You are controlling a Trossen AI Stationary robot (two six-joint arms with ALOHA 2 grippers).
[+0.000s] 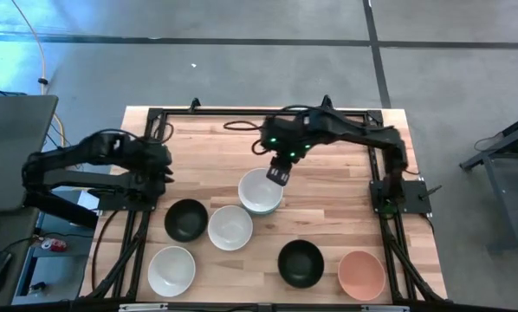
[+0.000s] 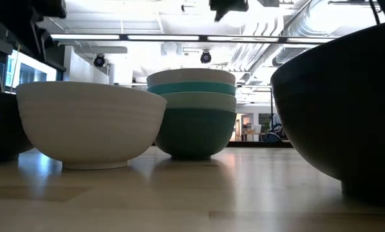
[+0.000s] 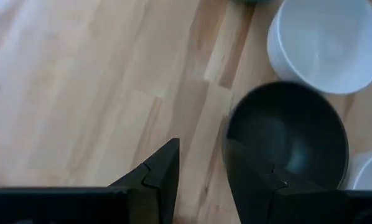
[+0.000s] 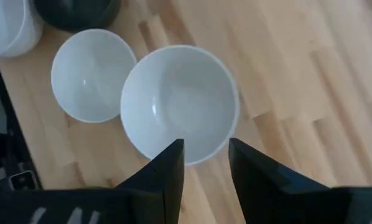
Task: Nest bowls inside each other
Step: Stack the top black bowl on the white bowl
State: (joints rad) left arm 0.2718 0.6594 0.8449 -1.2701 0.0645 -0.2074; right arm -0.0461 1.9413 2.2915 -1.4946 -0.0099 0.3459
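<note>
Right gripper [image 1: 279, 176] hangs over the middle of the table, fingers [image 4: 167, 168] parted with nothing between them. Directly below and just ahead of it sits the nested stack [image 1: 261, 191], a white bowl on top. The low view shows the stack [image 2: 191, 113] in layers: white, teal, pale mint, teal at the base. Touching the stack on the side away from the right arm's base is a single white bowl [image 1: 229, 227], then a black bowl [image 1: 186, 220]. Farther toward the table's front edge lie another white bowl [image 1: 171, 269], a second black bowl [image 1: 301, 263] and a salmon-pink bowl [image 1: 361, 274], all apart. Left gripper [image 1: 162, 163] moves at the left side, fingers [image 3: 162, 177] apart, apparently empty.
</note>
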